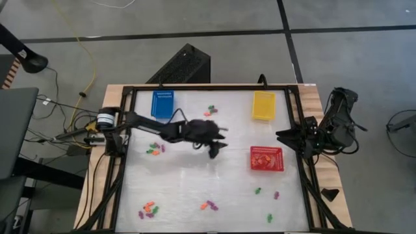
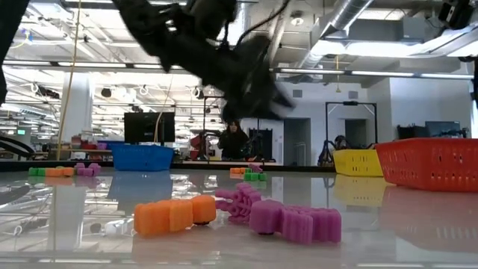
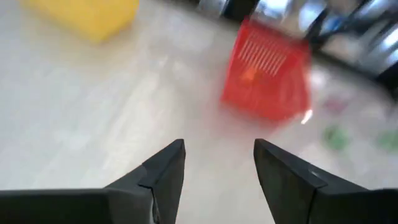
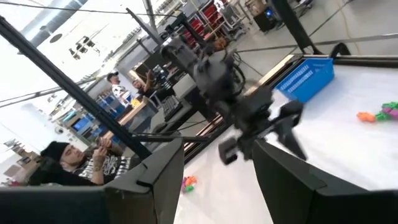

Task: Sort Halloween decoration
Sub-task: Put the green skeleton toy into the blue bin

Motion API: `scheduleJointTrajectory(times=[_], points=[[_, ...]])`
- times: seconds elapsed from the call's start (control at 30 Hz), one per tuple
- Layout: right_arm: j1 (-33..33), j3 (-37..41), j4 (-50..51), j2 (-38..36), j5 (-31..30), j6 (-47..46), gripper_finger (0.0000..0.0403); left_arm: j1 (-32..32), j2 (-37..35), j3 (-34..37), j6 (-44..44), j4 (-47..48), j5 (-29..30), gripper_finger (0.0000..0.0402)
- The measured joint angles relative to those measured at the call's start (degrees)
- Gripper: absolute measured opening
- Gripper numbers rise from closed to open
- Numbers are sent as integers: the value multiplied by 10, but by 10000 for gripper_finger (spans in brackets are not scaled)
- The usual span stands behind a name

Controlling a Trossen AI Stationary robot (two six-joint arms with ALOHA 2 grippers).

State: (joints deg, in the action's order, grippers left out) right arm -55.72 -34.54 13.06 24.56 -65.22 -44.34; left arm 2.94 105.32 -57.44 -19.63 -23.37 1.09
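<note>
Our left gripper (image 1: 219, 145) hangs above mid-table, fingers spread and empty; the red basket (image 1: 267, 158) sits ahead, decoration pieces (image 1: 154, 150) scattered behind. Let's drop squarely over one piece. The right gripper (image 4: 217, 180) waits open at the edge.

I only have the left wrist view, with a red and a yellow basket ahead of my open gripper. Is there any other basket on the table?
Observer: Yes. In the high view a blue basket sits at the table's upper left, behind the left gripper.
Operator: Where are the nearest loose pieces?
Observer: A small cluster of pieces lies beside the left arm, back toward its base.
Operator: Where is the other arm?
Observer: The right gripper hangs open at the table's right edge, level with the gap between the yellow basket and the red basket.
</note>
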Motion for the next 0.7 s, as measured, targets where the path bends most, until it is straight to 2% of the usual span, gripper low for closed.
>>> scheduleJointTrajectory(times=[0.1, 0.2, 0.37, 0.5, 0.7], points=[[0, 0, 0, 0, -9, 0, 221, -9, 2, 29, 6, 38, 42, 182], [0, 0, -1, 0, -9, -8, 221, -14, 5, 40, 13, 31, 67, 182], [0, 0, -2, 0, -9, -32, 221, -15, 9, 66, 12, 36, 65, 182], [0, 0, -3, 0, -9, -36, 221, -23, 8, 80, 17, 35, 29, 182], [0, 0, -5, 0, -9, -38, 221, -37, 31, 80, 50, 20, 28, 182]])
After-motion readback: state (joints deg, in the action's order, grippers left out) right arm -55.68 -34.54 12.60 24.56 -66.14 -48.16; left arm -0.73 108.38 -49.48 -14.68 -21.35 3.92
